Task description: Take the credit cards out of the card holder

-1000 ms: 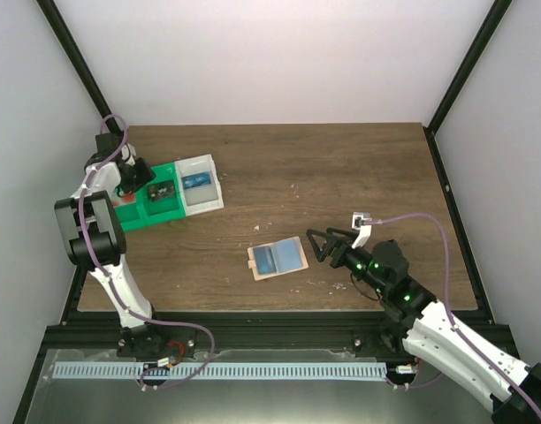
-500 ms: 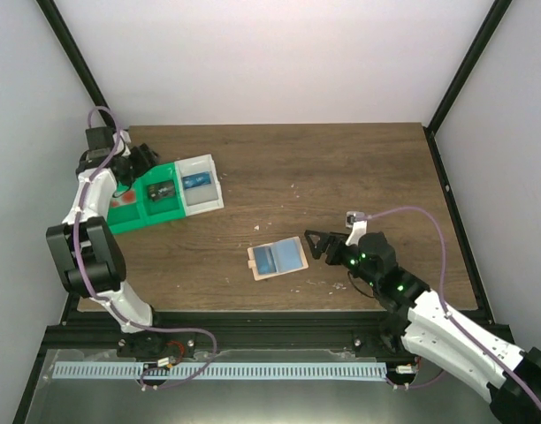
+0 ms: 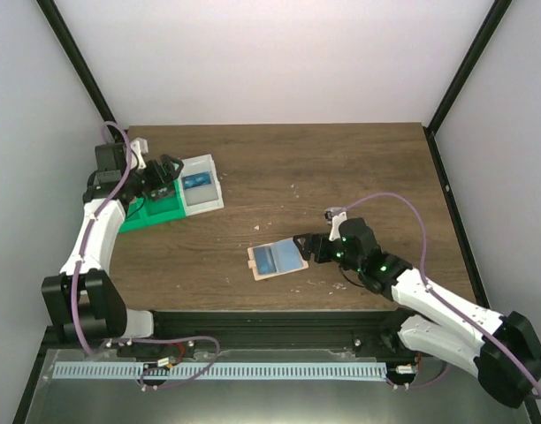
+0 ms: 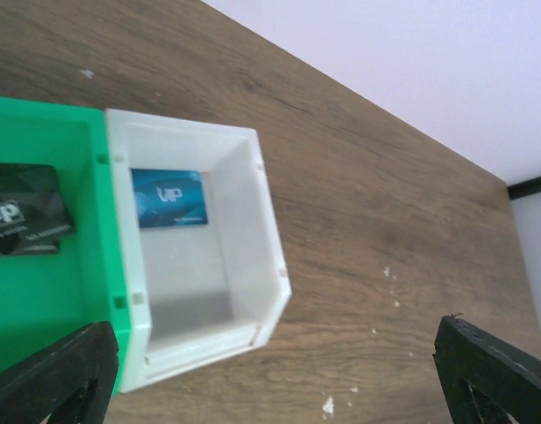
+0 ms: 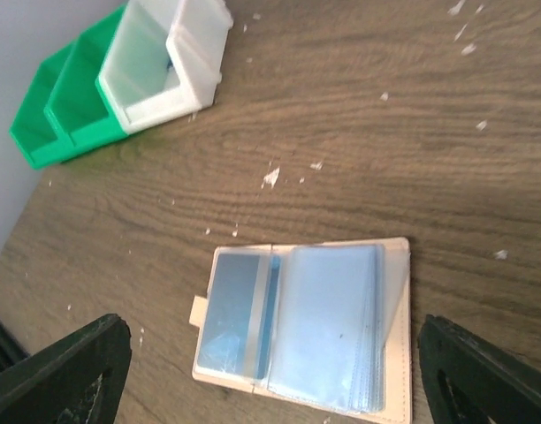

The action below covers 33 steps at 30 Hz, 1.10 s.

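Note:
The tan card holder (image 3: 276,259) lies open near the table's middle front. It shows clear sleeves and a blue credit card (image 5: 240,311) in its left pocket, with a small tab (image 5: 199,311) on the left side. My right gripper (image 5: 275,375) is open, at the holder's right edge (image 3: 304,247), with its fingers (image 5: 63,371) wide on either side. My left gripper (image 4: 275,380) is open above the bins (image 3: 167,174), holding nothing. A black credit card (image 4: 23,221) lies in the green bin (image 4: 49,141). A blue credit card (image 4: 169,197) lies in the white bin (image 4: 262,221).
The green bin (image 3: 151,210) and the white bin (image 3: 207,196) stand side by side at the far left of the table. White crumbs (image 5: 270,177) dot the wood between bins and holder. Black frame posts rise at the table's back corners.
My left gripper has opened wide and swung right over the bins. My right gripper has moved left up to the holder's right edge.

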Available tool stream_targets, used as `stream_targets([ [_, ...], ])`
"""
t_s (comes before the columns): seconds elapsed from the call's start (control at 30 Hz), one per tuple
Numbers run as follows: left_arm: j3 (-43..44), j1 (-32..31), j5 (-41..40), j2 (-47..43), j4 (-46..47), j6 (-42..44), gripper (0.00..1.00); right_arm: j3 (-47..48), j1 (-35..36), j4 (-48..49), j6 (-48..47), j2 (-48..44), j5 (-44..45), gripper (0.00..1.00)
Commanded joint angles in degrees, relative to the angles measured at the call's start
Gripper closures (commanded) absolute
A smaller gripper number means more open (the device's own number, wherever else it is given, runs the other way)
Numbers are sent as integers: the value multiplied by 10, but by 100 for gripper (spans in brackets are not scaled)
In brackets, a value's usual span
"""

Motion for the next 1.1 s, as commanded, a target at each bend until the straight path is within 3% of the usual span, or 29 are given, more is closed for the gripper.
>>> stream_targets([
  [0.0,-33,-37,23,-41,25,-3,0,21,2,21,-1,35,-56,11],
  [0.2,-70,-107,27,-59,23,2,5,25,2,29,-14,95,-67,24],
  [0.33,-113,-161,34,-68,50,-15,9,22,2,49,-23,141,-37,44],
  [0.43,-145,-205,37,-68,83,-38,12,26,-2,60,-27,172,-26,53],
  [0.77,-252,-319,60,-36,230,-117,22,37,-7,68,-31,266,-25,56],
  [1.07,-296,-336,74,33,305,-136,22,25,-7,87,-20,293,-53,64],
])
